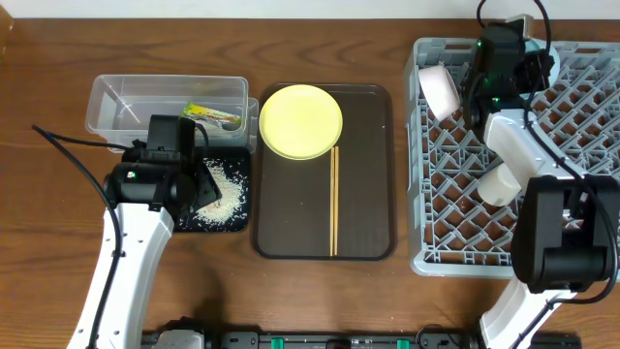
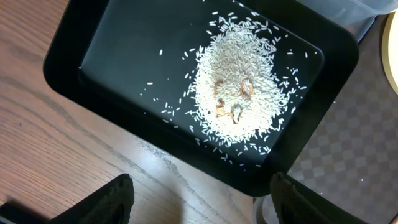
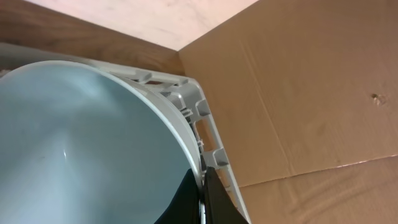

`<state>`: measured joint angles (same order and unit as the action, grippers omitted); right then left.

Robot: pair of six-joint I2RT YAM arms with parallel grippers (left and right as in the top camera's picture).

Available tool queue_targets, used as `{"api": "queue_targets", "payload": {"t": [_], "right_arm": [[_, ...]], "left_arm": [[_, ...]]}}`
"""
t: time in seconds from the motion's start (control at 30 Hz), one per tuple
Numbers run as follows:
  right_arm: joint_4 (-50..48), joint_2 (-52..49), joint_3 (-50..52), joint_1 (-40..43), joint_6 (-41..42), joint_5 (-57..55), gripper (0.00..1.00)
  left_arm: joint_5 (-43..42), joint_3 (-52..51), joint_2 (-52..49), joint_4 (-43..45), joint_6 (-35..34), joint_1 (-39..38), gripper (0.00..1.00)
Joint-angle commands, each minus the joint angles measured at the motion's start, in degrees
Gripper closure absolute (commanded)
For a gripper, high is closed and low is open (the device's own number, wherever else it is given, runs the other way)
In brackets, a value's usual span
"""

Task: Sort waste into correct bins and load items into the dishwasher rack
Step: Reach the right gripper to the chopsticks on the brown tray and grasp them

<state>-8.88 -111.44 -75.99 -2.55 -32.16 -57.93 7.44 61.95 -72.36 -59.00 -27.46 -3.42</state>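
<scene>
the left pincer point(image 2: 202, 186) hangs wide and empty over the near rim of the black tray point(image 2: 68, 68). the rice grains point(image 2: 239, 87) lie heaped in the tray with a few brownish bits on top. a low pass here could clip the rim and scatter grains onto the tabletop point(image 2: 56, 155). just behind the tray, the clear tub point(image 1: 116, 107) holds the snack wrapper point(image 1: 213, 114).

on the brown serving tray point(image 1: 368, 194) the yellow plate point(image 1: 301, 121) and the chopsticks point(image 1: 334, 199) lie untouched. the sticks are thin and flat, so a pinch on them may well slip.

at the far left corner of the dishwasher rack point(image 1: 581, 97) the right pincer point(image 3: 202, 196) is squeezed narrow on the rim of the light blue bowl point(image 3: 81, 143), which stands on edge. the hold looks slight. if the bowl is let go before it sits between the pegs, it could tip or topple over the rack wall. what looks like a small white cup point(image 1: 499, 184) lies in the rack under the arm, and a careless pull back might knock it.

the left arm stretches forward from the near edge, its wrist pointing straight down at the tray. the right arm reaches from the near right corner across the whole rack, its wrist turned sideways along the bowl.
</scene>
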Motion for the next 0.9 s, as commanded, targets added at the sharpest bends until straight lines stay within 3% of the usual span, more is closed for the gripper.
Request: {"api": "queue_targets", "payload": {"t": [0.0, 0.37, 0.57, 0.7, 0.87], "right_arm": [[0.2, -1.5, -0.5, -1.2, 1.7, -1.4, 0.99], [7.1, -1.7, -0.5, -4.7, 7.5, -1.4, 0.99], [15.9, -1.3, -0.5, -6.5, 15.5, -2.0, 0.98], [23.6, 1.4, -0.5, -7.5, 26.3, 1.4, 0.88], [31.2, 8.3, -0.5, -7.6, 32.7, 13.0, 0.69]], "left_arm": [[-0.4, 0.1, 0.1, -0.1, -0.9, 0.3, 0.27], [-0.4, 0.1, 0.1, -0.1, -0.9, 0.3, 0.27], [-0.4, 0.1, 0.1, -0.1, -0.9, 0.3, 0.27], [-0.4, 0.1, 0.1, -0.1, -0.9, 0.3, 0.27], [-0.4, 0.1, 0.1, -0.1, -0.9, 0.3, 0.27]]}}
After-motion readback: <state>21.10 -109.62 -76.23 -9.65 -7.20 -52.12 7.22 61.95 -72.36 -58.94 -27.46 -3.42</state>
